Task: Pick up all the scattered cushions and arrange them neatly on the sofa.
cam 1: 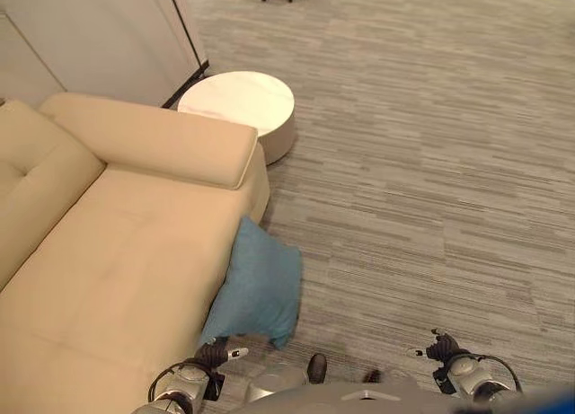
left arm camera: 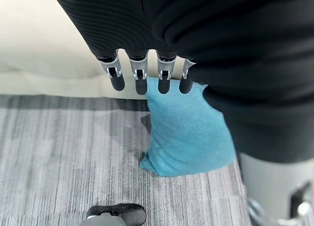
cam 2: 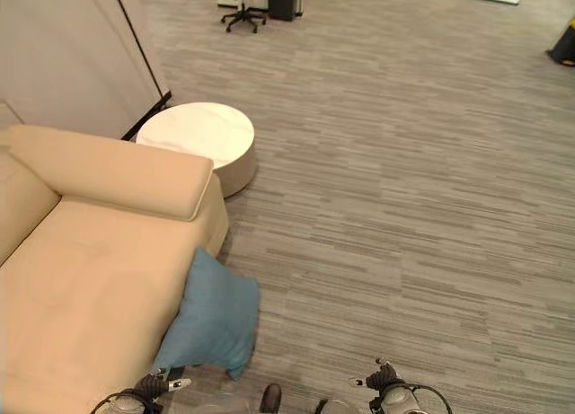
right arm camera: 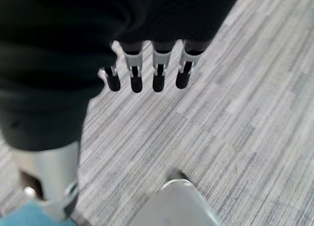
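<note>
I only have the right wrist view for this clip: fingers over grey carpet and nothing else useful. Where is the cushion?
Observer: A blue cushion stands on the floor, leaning against the front of the beige sofa, on the robot's left.
Operator: Is the left hand on it?
Observer: No. The left hand hangs above it with straight fingers, holding nothing.
Operator: Anything on the sofa seat already?
Observer: No cushions lie on the part of the seat that shows.
Operator: Anything else near the sofa?
Observer: A round white side table stands just past the sofa's armrest.
Operator: And my right hand?
Observer: Open too, low at the robot's right, away from the cushion.
</note>
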Robot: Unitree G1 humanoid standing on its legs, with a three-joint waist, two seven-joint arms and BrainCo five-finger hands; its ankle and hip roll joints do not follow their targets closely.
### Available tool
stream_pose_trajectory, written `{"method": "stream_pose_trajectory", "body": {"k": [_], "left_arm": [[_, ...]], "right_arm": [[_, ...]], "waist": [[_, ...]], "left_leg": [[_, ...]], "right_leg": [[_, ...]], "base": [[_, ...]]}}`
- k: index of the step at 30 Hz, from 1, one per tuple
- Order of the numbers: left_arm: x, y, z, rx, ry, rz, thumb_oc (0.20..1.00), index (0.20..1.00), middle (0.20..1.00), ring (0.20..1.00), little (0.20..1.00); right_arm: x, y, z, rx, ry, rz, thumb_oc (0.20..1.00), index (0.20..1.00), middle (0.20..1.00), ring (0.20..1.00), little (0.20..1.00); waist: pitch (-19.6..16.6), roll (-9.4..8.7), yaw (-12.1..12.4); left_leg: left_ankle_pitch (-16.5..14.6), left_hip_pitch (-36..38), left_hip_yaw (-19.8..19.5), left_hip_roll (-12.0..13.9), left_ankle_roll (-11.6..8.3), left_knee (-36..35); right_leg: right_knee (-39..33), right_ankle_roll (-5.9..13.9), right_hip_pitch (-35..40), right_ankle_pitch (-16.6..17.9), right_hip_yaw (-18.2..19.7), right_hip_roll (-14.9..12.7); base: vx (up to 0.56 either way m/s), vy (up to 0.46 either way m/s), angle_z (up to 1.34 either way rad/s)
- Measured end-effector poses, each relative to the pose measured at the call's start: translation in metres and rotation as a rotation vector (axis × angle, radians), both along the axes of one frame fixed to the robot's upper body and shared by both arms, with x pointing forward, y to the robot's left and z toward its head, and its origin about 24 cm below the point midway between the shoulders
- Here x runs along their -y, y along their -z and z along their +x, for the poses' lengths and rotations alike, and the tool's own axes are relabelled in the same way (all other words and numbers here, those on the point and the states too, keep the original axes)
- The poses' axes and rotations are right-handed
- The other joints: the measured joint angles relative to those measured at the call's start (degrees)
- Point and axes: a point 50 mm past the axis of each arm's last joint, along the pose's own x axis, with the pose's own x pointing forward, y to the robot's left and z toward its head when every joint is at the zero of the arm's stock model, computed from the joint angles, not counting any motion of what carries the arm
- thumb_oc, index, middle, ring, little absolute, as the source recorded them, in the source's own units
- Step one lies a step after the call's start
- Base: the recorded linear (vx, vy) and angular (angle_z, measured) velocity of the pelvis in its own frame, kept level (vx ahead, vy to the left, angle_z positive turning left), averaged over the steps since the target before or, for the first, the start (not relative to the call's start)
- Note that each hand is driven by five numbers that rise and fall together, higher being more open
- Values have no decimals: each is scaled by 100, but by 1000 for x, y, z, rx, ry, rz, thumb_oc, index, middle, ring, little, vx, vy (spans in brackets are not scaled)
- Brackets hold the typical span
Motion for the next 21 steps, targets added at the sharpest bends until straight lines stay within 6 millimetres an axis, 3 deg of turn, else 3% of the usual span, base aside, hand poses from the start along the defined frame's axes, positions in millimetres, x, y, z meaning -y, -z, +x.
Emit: {"method": "stream_pose_trajectory", "body": {"k": [1, 2, 3, 4, 6, 7, 8, 9, 10, 11, 12, 14, 15, 16, 17, 19, 21], "left_arm": [[3, 1, 1, -12, -5, -5, 1000, 1000, 1000, 1000, 1000], [4, 2, 1, -18, -6, -8, 1000, 1000, 1000, 1000, 1000], [3, 3, -5, -25, -11, -7, 1000, 1000, 1000, 1000, 1000], [7, 8, -23, -67, -21, -20, 1000, 1000, 1000, 1000, 1000], [13, 11, -30, -79, -22, -40, 1000, 1000, 1000, 1000, 1000], [15, 11, -31, -77, -23, -43, 1000, 1000, 1000, 1000, 1000], [19, 11, -26, -72, -20, -51, 1000, 1000, 1000, 1000, 1000], [27, 12, -23, -55, -13, -71, 1000, 1000, 1000, 1000, 1000], [27, 12, -21, -49, -10, -72, 1000, 1000, 1000, 1000, 1000], [25, 9, -11, -19, -1, -68, 1000, 1000, 1000, 1000, 1000], [25, 8, -8, -6, 1, -68, 1000, 1000, 1000, 1000, 1000], [24, 7, -5, 1, 6, -64, 1000, 1000, 1000, 1000, 1000], [24, 5, 2, 12, 11, -62, 1000, 1000, 1000, 1000, 1000], [24, 5, 2, 15, 13, -62, 1000, 1000, 1000, 1000, 1000], [25, 4, 4, 20, 15, -67, 1000, 1000, 1000, 1000, 1000], [23, 8, -10, -20, 1, -63, 1000, 1000, 1000, 1000, 1000], [20, 10, -20, -51, 0, -56, 1000, 1000, 1000, 1000, 1000]], "right_arm": [[0, 0, -1, -1, 0, 1, 1000, 1000, 1000, 1000, 1000], [-2, 3, -7, -18, 4, 6, 1000, 1000, 1000, 1000, 1000], [-5, 6, -14, -36, 9, 15, 1000, 1000, 1000, 1000, 1000], [-7, 6, -15, -40, 10, 18, 1000, 1000, 1000, 1000, 1000], [-8, 9, -24, -65, 17, 25, 1000, 1000, 1000, 1000, 1000], [-7, 6, -14, -40, 13, 20, 1000, 1000, 1000, 1000, 1000], [-4, 5, -13, -33, 18, 14, 1000, 1000, 1000, 1000, 1000], [6, -1, -3, 5, 17, -8, 1000, 1000, 1000, 1000, 1000], [7, -2, -1, 11, 16, -11, 1000, 1000, 1000, 1000, 1000], [13, -10, 14, 70, 11, -19, 1000, 1000, 1000, 1000, 1000], [14, -11, 16, 78, 21, -20, 1000, 1000, 1000, 1000, 1000], [16, -11, 13, 76, 19, -24, 1000, 1000, 1000, 1000, 1000], [15, -6, 1, 43, 23, -21, 1000, 1000, 1000, 1000, 1000], [14, -3, -8, 19, 39, -13, 1000, 1000, 1000, 1000, 1000], [14, -1, -12, 6, 45, -12, 1000, 1000, 1000, 1000, 1000], [11, -2, -5, 25, 41, -3, 1000, 1000, 1000, 1000, 1000], [4, -5, 6, 59, 29, 15, 1000, 1000, 1000, 1000, 1000]], "waist": [[3, 26, -139], [-3, -10, -278], [-5, -182, -252], [-53, -257, -189], [-158, -159, -228], [-100, -162, -112], [-102, -231, -153], [-71, -200, -20], [-60, -211, -15], [87, -202, 19], [133, -265, 15], [220, -238, -107], [270, -200, -299], [264, -184, -283], [222, -125, -290], [159, -84, -181], [-67, -91, -150]], "left_leg": [[-40, -8, -320, 23, -103, -20], [-60, 33, -558, 34, -183, -46], [-58, 258, -537, 12, -169, -168], [-152, 428, -654, -22, -256, -237], [-433, 508, -1029, 278, -599, -103], [-388, 323, -925, 351, -706, 159], [-271, 198, -857, 290, -937, 368], [-209, -25, -463, 353, -964, 630], [-202, -75, -433, 357, -974, 674], [-153, -272, -102, 443, -1019, 878], [-198, -285, 277, 591, -952, 881], [-117, -347, 1448, 1203, -913, 953], [-156, -496, 2405, 1544, -927, 1258], [-155, -483, 2755, 1641, -926, 1269], [-157, -426, 2857, 1693, -959, 1078], [-233, -20, 2398, 1535, -909, 364], [-221, 277, 2260, 1229, -649, -33]], "right_leg": [[-742, 23, 142, 281, 422, 201], [-1158, -32, 247, 517, 461, 261], [-1217, -189, 353, 833, 81, 193], [-1191, -376, 489, 1319, -68, 138], [-1364, -510, 866, 1350, -566, 319], [-1501, -662, 1004, 1336, -790, 420], [-1533, -759, 1084, 1269, -965, 338], [-1567, -891, 1187, 1091, -1140, 416], [-1603, -905, 1201, 1085, -1190, 427], [-1622, -989, 1278, 975, -1573, 470], [-1583, -1116, 1290, 878, -1702, 497], [-1518, -1110, 1403, 666, -2256, 532], [-1487, -1031, 1498, 570, -2713, 517], [-1416, -953, 1553, 493, -2890, 519], [-1253, -901, 1540, 382, -3056, 515], [-1013, -809, 1546, 314, -3051, 478], [-362, -631, 1458, 188, -3036, 35]], "base": [[156, -150, 133], [190, -231, 141], [150, -235, 85], [182, -318, 69], [108, -285, 96], [84, -281, 125], [63, -289, 140], [71, -331, 118], [39, -205, 132], [-7, -98, 104], [-20, -86, 127], [51, -102, 129], [84, -33, 158], [80, 56, 158], [90, 68, 75], [74, 154, 28], [40, 245, 20]]}}
